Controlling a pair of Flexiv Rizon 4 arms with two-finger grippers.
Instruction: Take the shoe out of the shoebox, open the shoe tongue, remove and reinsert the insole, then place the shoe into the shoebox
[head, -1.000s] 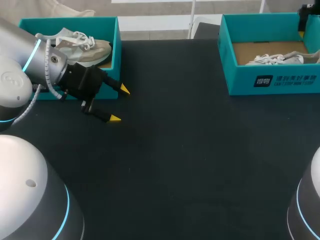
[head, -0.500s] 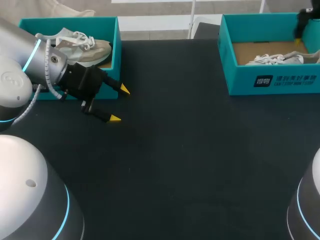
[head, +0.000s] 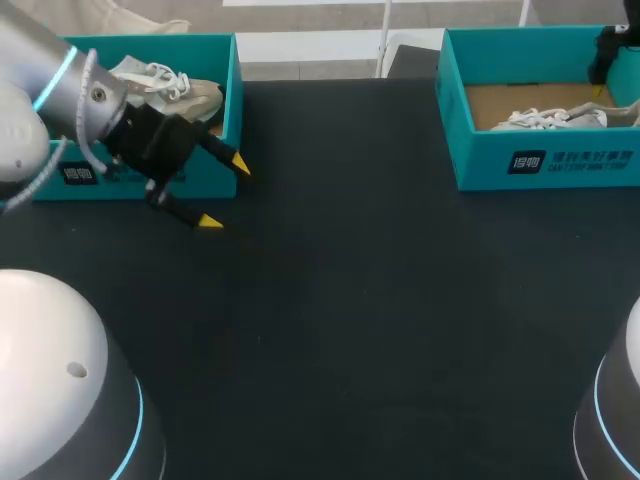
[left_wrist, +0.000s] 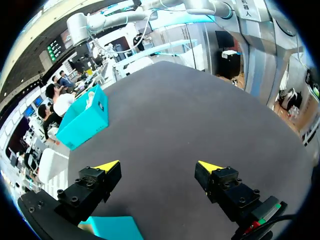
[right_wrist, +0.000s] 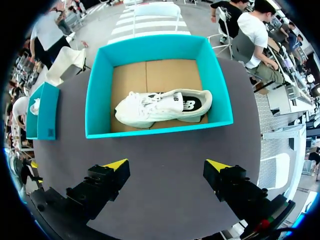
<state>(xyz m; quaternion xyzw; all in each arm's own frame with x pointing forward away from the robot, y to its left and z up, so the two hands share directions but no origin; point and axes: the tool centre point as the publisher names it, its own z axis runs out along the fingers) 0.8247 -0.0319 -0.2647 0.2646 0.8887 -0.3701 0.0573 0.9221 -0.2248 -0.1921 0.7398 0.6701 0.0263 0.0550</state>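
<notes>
Change vs 1 s ago: left gripper (head: 225, 193) has pulled back a bit toward the left shoebox (head: 233, 95), and the arm sits further to the view's left edge. It was static between the two earlier frames, so the motion is only just starting. Fingers are apart w/ nothing between them, over bare table (head: 350, 300) just beside the box's front corner.

The grey shoe (head: 185, 95) is inside the left shoebox, untouched, partly hidden by the arm.

Right gripper (right_wrist: 167, 165) has moved further in over the box, up by the far corner of the right shoebox (right_wrist: 160, 131). Its fingers are also spread and empty. In the right wrist view the box is ahead of the fingers, and the white shoe (right_wrist: 160, 107) stands upright on the cardboard floor, toe toward the left shoebox, laces tied, well apart from the tips.

Meaning for the task: nothing done yet. Both shoes are in their boxes, and tongue and insole are untouched. Prob. still the approach for step 1 (take shoe out). Can't tell which shoe gets picked first; the left arm's move hints it's lining up on the grey one. Next needs a descent into a box and a grip on the shoe w/o clipping the wall.
</notes>
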